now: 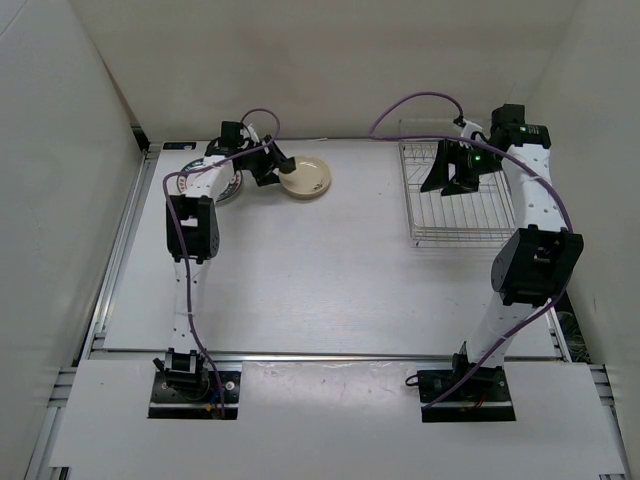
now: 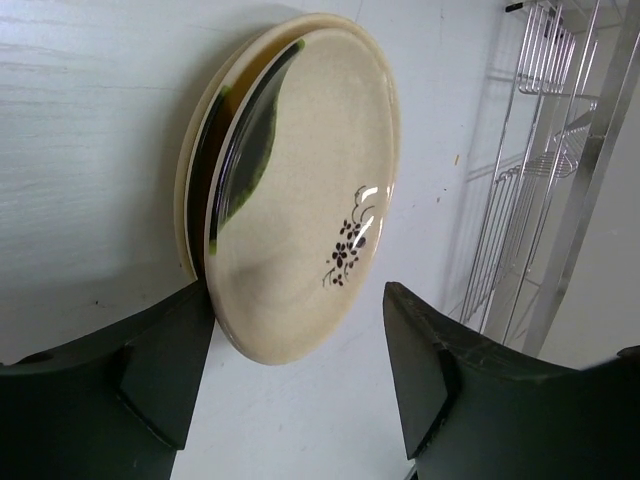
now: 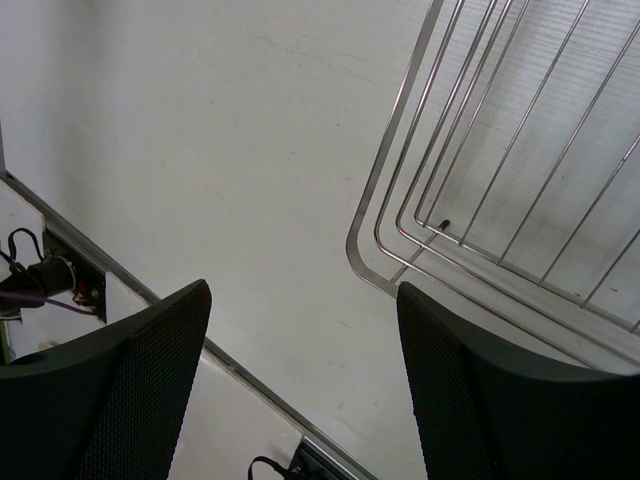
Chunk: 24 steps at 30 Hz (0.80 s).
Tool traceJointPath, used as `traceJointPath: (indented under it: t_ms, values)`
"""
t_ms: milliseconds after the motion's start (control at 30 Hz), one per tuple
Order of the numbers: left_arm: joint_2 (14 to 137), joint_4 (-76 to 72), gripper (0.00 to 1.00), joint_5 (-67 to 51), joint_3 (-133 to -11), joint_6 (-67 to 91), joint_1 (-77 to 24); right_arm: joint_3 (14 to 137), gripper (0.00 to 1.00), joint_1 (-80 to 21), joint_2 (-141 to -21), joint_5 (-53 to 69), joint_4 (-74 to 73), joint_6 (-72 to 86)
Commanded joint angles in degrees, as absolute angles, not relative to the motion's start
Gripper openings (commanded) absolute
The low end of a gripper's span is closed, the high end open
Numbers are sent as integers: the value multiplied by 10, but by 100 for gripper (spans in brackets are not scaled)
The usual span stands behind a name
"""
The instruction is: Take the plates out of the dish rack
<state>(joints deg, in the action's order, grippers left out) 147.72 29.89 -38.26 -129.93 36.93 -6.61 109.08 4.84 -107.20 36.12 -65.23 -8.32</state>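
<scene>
The cream plates (image 2: 300,180) lie on the surface (image 1: 300,290) at about 11 o'clock, one on top of the other. They are well apart from the dish rack (image 1: 462,215) at 2 o'clock. A plate with a dark rim (image 1: 228,190) peeks out from under the left arm, just beside them at their 9 o'clock. The left end effector (image 2: 298,310) is open around the near edge of the top cream plate. One finger (image 2: 160,370) looks to touch the rim and the other stands off with a gap, so it is not holding the plate. The right end effector (image 3: 302,295) is open too, with nothing in it, and hangs near a corner of the rack, at the rack's 8 o'clock. No plate shows in the parts of the rack that can be seen. The plates look hard, shiny and slippery, and likely not heavy. They would probably chip or crack if dropped or banged. They lie flat and low, so the thin rim looks like the best place to take one, with one finger above and one below. The top plate could slide on the one under it, so a slow, gentle touch seems wise.
</scene>
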Motion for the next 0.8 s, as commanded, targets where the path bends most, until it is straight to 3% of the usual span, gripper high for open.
traceJointPath:
  t_ms: [0,700,767]
  values:
    - [1401,299,78,-381,-1287,350,-66,1096,79,46,-1056,387,-637,-84]
    - [1341,327,85,-366,-1216,289,-71,1074,79,46,-1062,388,-607,-56]
    - [1311,327,87,-366,-1210,266,-71,1061,84,46,-1042,356,-590,-21]
